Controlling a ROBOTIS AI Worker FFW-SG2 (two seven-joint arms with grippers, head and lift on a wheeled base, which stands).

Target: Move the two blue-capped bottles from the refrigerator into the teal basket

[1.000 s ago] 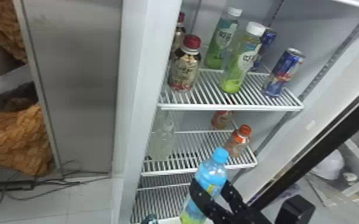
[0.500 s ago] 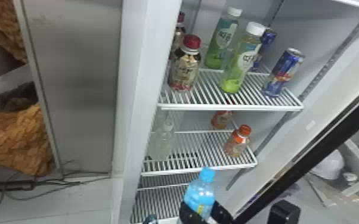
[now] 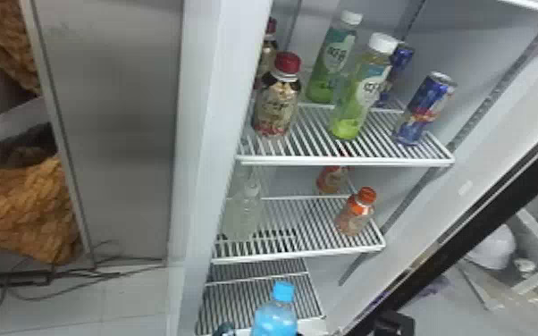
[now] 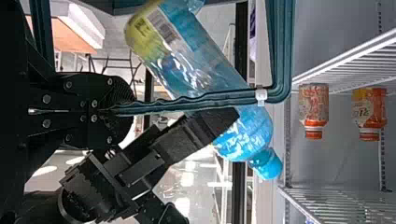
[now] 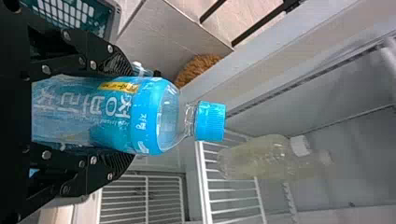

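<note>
The teal basket (image 5: 105,23) is being carried by its handle (image 4: 210,99), on which the jaws of the left gripper (image 4: 123,108) are closed down tight. One blue-capped bottle (image 5: 102,114) is gripped by the right gripper (image 5: 126,113), its jaws spread only as wide as the bottle's body and pressed on both sides, with the cap end left free. In the left wrist view it is crossed by the handle; whether the two touch cannot be told.

This bottle is judged to be taken out of the refrigerator but not placed: it is being lowered and has yet to be released. A scrap of blue at the edge of the left wrist view may belong to the second bottle, but whether one has already been basketed cannot be settled.

Farther off, on the shelves (image 3: 348,160), a pale bottle (image 5: 257,156), orange-capped bottles (image 3: 355,212), white-capped green bottles (image 3: 362,89), a red-capped bottle (image 3: 278,100) and blue cans (image 3: 424,109) are seen. None of these is called for, so they should be left where they stand.
</note>
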